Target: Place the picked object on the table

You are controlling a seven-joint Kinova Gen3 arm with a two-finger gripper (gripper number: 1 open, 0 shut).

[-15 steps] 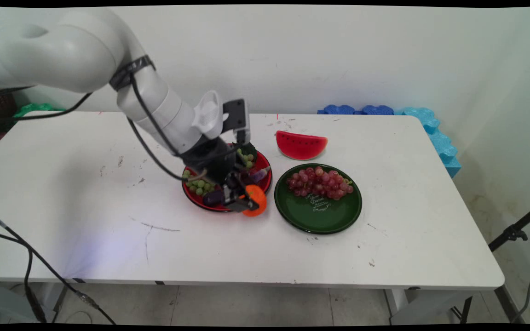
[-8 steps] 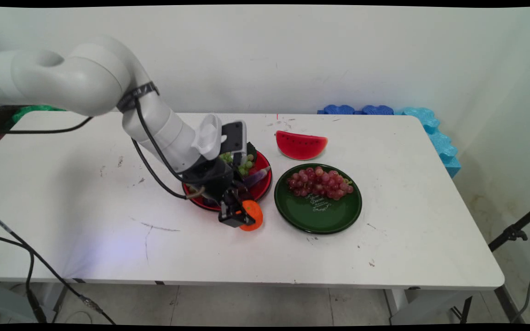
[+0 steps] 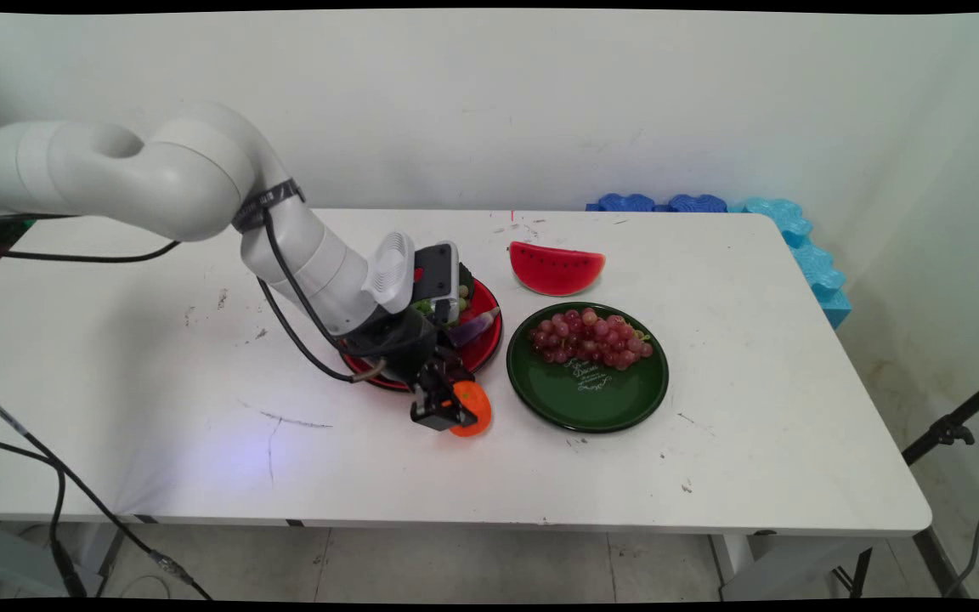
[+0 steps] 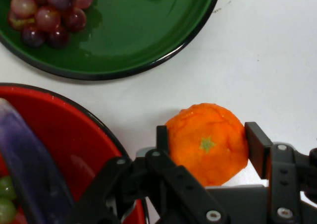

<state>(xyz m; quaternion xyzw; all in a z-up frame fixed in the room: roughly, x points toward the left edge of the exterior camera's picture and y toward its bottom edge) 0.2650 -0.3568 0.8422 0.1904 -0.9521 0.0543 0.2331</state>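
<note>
You have the gripper (image 4: 207, 147) clamped on the orange (image 4: 207, 143), low over bare table (image 3: 200, 408) just beside the red plate (image 4: 74, 135). Pads span its widest part. It looks light, round, likely slippery; keep that central hold.

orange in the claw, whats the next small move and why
Probably lower it the last bit and open. The claw is shut on the orange, low over bare table just in front of the red plate and left of the green plate. In the hand view, one finger sits on each side of the fruit, with white table beneath, so nothing blocks a release there.
</note>
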